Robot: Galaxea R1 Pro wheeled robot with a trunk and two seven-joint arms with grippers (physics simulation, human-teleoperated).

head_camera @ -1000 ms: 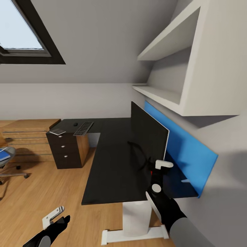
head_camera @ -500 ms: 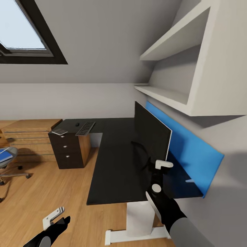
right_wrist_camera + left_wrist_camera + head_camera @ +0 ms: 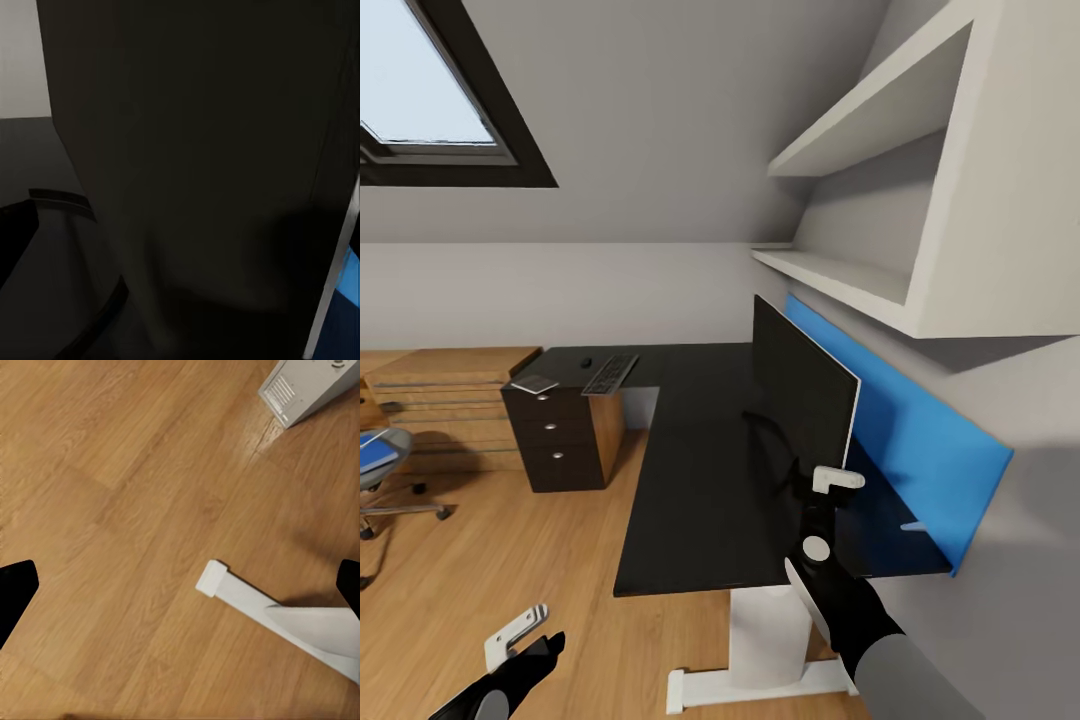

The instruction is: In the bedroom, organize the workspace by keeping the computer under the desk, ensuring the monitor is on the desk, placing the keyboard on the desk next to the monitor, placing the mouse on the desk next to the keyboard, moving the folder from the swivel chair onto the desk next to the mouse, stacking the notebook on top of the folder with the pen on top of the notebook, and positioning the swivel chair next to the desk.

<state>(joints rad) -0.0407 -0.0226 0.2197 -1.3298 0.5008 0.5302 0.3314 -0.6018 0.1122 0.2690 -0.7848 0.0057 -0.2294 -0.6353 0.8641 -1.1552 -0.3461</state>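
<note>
Standing monitor, right gripper just before

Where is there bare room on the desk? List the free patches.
The desk top is bare between the monitor and its floor-side edge, and again between the monitor and the keyboard. It is crowded at the far end, where keyboard, mouse and notebook lie, and by the right hand.

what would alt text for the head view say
A black monitor stands on a long black desk, with the right tool at its near edge. A keyboard lies at the far end.
</note>
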